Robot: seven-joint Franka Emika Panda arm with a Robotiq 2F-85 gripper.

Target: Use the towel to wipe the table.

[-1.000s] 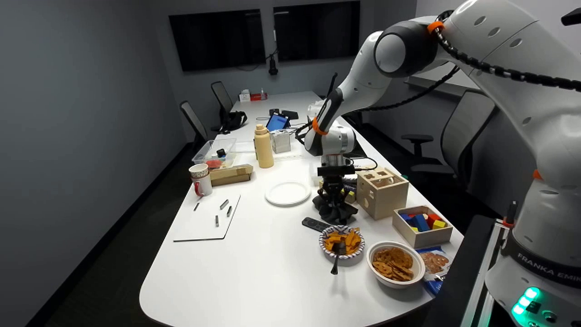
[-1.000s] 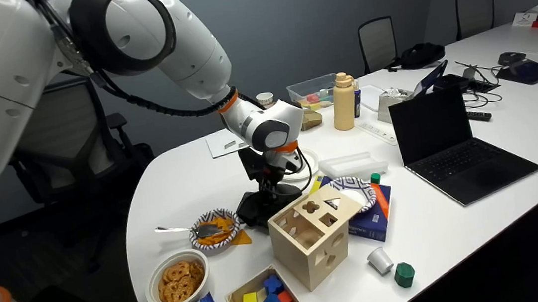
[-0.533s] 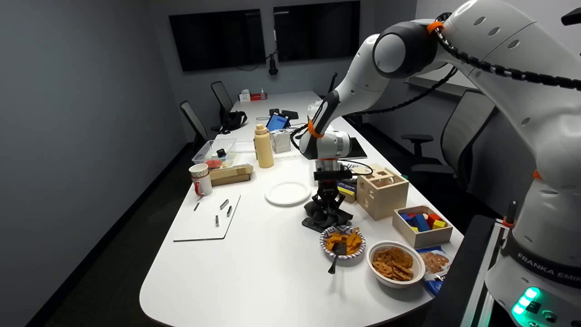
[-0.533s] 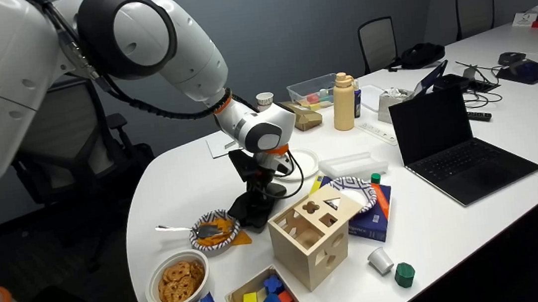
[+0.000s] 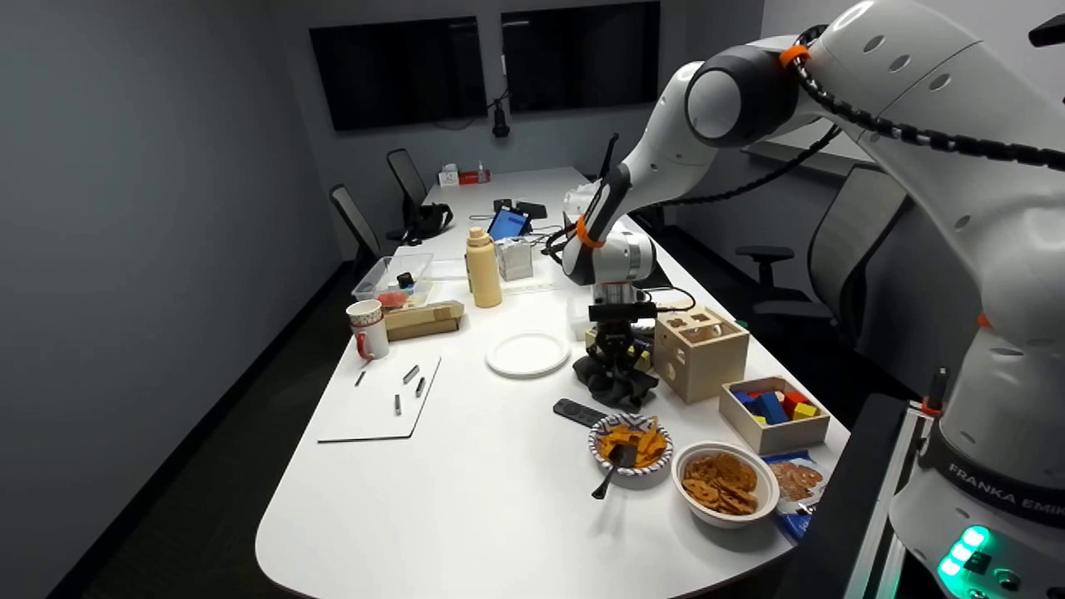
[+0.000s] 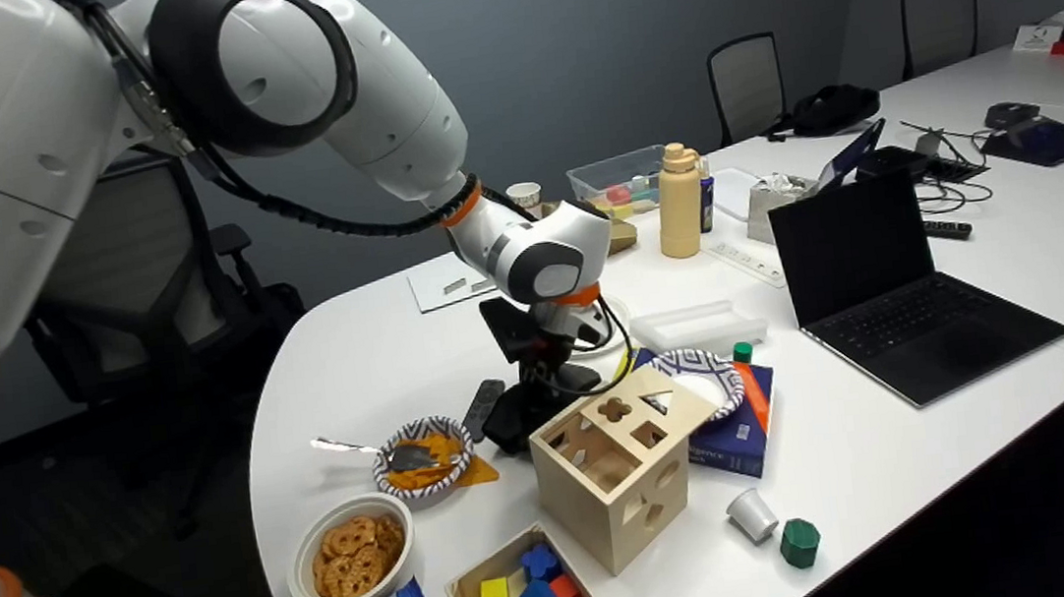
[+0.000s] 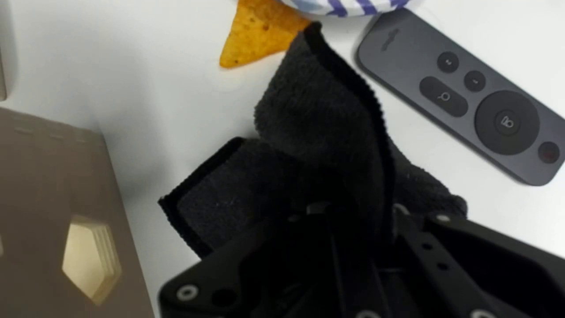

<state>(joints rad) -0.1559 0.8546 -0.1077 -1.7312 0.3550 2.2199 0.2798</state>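
The dark grey towel (image 7: 322, 110) bunches between the fingers of my gripper (image 7: 357, 212), which is shut on it. Loose folds spread out past the fingertips in the wrist view, one corner pointing toward a chip. In both exterior views the towel (image 5: 614, 389) hangs under the gripper (image 5: 614, 359), and its lower folds appear to rest on the white table (image 5: 466, 499). The towel (image 6: 511, 424) is partly hidden by the wooden box in an exterior view. Exactly where the fingertips pinch is too dark to make out.
Close around the towel are a grey remote (image 7: 459, 92), a loose chip (image 7: 260, 33), a patterned chip bowl (image 5: 631, 466) with a spoon, and a wooden shape box (image 5: 699, 358). A white plate (image 5: 527, 355), a pretzel bowl (image 6: 351, 555) and a block tray (image 6: 524, 596) stand farther off.
Gripper and towel swung toward the plate side, over the remote, then came back toward the wooden box, uncovering the remote. The chip bowl shifted slightly and its spoon handle turned.
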